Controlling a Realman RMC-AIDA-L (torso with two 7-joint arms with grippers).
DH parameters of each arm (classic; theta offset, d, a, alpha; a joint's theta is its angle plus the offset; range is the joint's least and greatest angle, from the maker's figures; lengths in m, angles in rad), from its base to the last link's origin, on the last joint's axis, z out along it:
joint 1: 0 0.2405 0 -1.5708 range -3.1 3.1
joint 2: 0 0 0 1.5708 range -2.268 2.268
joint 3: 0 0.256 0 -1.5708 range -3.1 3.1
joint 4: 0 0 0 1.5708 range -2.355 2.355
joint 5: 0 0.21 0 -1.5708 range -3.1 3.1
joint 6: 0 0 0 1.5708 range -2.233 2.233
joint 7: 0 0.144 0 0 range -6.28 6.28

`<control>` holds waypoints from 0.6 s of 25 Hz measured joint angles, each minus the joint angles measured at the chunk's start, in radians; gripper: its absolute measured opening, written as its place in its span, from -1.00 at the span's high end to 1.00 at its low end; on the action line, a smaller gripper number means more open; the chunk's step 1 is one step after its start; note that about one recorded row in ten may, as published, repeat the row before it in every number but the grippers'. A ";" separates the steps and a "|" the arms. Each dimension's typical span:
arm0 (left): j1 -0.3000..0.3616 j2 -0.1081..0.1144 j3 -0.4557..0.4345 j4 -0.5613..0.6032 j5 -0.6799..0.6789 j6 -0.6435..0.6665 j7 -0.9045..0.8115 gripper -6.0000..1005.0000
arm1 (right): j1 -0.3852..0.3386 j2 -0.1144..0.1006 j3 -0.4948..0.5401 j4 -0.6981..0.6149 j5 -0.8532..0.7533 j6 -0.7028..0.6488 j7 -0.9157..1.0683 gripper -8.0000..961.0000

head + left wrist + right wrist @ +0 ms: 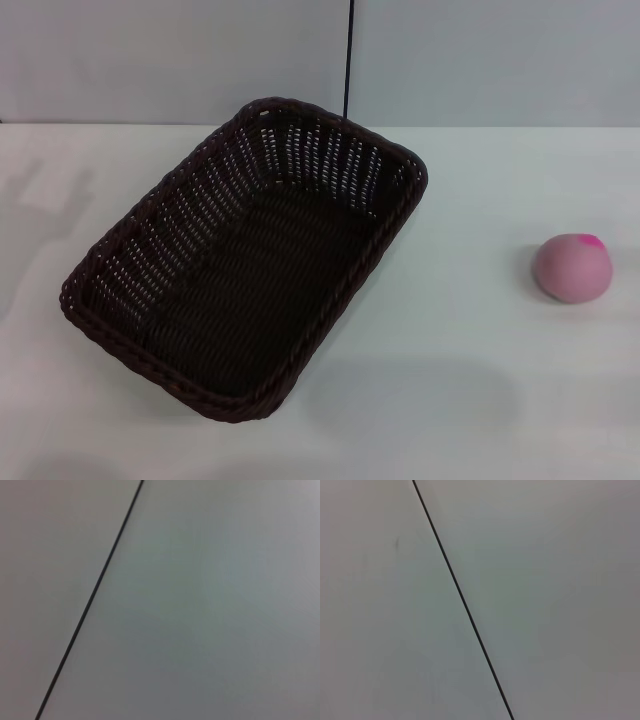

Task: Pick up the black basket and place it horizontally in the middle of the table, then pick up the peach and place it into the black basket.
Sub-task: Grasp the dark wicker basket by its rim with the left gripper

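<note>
Head view: the black basket [245, 262] is seen on the white bench [480, 380], left of centre. It sits flat on its base, open side up, long axis skewed diagonally: one short end points toward the far wall, the other toward the near-left. Nothing is seen inside it; the solid woven bottom and the openwork sides are fully exposed. The braided rim is unbroken all round.

The peach [572, 268] is found well apart from the basket, out on the right side of the bench, resting directly on the surface. The magenta patch is turned up and to the right. Bare bench lies between the two.

Behind the bench a pale wall is seen, with a thin dark vertical seam [348, 58] running down to just behind the basket's far corner.

No arm is seen in the head view. Neither the left tool nor the right tool is caught in any view, so apart or together cannot be told for either.

Left wrist view: only a plain pale surface crossed by one thin dark diagonal line [90, 600]. Right wrist view: the same sort of surface with a dark line [462, 597] slanted the other way. Neither the basket nor the peach is caught in either wrist view.
</note>
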 joint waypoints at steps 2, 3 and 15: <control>0.001 0.004 0.003 0.016 0.010 -0.004 -0.032 -0.55 | -0.001 0.000 0.000 0.000 0.000 0.000 -0.003 -0.38; 0.000 0.008 0.004 0.029 0.024 -0.005 -0.050 -0.55 | -0.001 0.000 0.000 0.000 0.000 0.000 -0.004 -0.38; -0.061 0.076 0.009 0.366 0.417 -0.008 -0.644 -0.54 | 0.002 0.000 0.000 0.003 0.000 0.012 -0.008 -0.38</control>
